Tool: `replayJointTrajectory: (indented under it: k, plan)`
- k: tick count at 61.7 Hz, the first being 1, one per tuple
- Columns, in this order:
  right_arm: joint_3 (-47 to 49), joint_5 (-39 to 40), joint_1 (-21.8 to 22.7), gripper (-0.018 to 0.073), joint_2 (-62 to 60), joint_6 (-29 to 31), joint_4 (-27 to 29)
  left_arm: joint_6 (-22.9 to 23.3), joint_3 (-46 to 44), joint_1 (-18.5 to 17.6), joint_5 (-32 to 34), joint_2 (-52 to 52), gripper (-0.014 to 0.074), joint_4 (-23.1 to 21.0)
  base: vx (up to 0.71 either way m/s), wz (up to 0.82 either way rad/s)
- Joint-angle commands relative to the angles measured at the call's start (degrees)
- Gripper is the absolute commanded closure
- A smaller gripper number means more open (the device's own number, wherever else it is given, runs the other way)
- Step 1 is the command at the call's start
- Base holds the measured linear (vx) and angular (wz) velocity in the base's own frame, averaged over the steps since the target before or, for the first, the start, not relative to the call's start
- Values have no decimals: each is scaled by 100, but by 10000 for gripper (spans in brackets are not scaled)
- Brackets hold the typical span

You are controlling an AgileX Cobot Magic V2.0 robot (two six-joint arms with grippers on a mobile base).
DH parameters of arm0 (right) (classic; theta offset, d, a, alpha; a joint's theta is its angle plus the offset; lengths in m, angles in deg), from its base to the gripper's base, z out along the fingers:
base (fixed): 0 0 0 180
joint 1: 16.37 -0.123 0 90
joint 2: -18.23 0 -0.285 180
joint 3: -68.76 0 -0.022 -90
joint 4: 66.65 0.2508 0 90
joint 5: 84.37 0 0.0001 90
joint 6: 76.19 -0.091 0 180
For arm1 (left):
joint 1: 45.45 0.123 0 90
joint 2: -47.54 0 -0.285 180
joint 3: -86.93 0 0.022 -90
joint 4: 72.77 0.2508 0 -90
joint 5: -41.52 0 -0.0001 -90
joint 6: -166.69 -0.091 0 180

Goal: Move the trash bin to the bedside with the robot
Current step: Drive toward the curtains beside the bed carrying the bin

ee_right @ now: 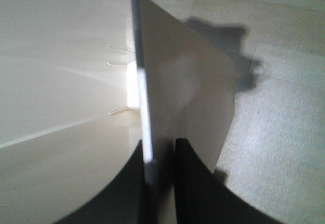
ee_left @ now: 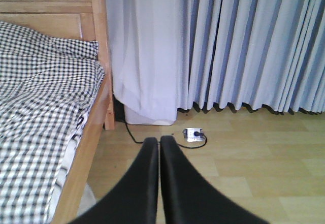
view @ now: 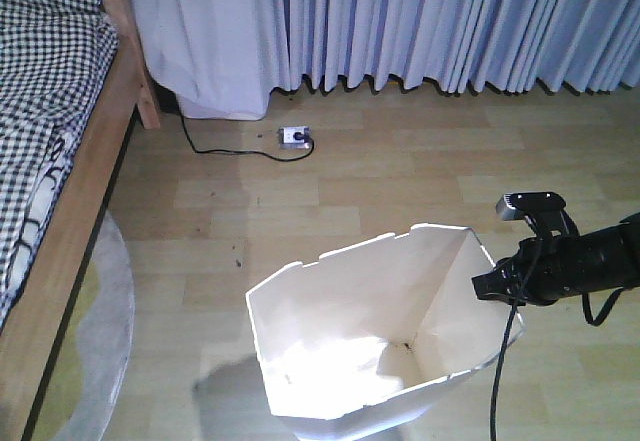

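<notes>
My right claw (ee_right: 161,145) is pinching the bin (view: 340,301) by its wall; my left claw (ee_left: 159,141) is hanging closed, bed (ee_left: 94,132) to its left.

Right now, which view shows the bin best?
The front view: the bin shows with its open rim and inside, the right gripper at its right wall, the bed to the left. The right wrist view shows only a blurred close-up of that wall between the fingers. The left wrist view shows no bin.

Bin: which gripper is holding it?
The right gripper, jaws clamped on the bin wall; the left gripper is shut on nothing, facing the curtains.
</notes>
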Motion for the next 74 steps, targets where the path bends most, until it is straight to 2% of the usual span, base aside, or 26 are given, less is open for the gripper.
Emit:
replayJointTrajectory:
  k: [1,74]
  plan:
    - [121,-851,25,563,-329,-100,462,45,165,-10,400,58,602,-22,39,-5]
    - [121,-851,25,563,-329,-100,462,45,165,-10,400,58,602,-22,35,3]
